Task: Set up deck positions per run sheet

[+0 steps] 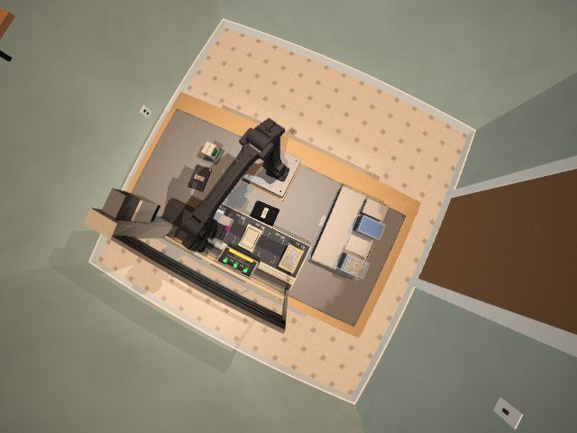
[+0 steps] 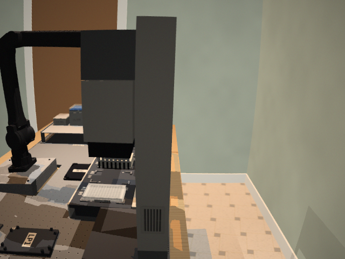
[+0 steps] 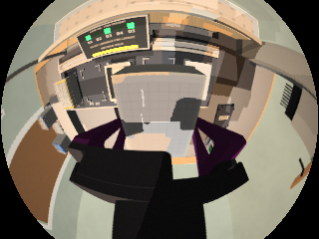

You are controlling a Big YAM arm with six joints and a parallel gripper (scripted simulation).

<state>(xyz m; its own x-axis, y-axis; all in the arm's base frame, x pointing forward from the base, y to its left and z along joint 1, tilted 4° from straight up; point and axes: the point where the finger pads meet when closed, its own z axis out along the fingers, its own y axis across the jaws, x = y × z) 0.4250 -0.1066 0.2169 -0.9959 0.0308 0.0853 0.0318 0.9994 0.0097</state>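
My gripper [image 3: 159, 119] reaches down over the left part of the deck [image 1: 251, 242]. It is shut on a grey block-shaped item [image 3: 159, 103], which looks like the deep-well block, with a purple finger on each long side. In the top view the gripper [image 1: 218, 229] is mostly hidden under the arm. A white open reservoir [image 1: 249, 236] sits mid-deck. A speckled tip rack [image 1: 291, 257] sits at the deck's right end, and the position between them shows bare. A white well plate [image 2: 104, 192] sits flat at the near end in the exterior view. The handler head hides the gripper there.
The handler's head [image 2: 108, 91] and column [image 2: 154, 134] stand over the deck. The shelf [image 1: 335, 228] holds a grey box [image 1: 375, 207], a blue-topped rack [image 1: 371, 226], a white item [image 1: 359, 245] and a speckled rack [image 1: 353, 265]. The black nest [image 1: 261, 210] and green button box [image 1: 212, 150] lie nearby.
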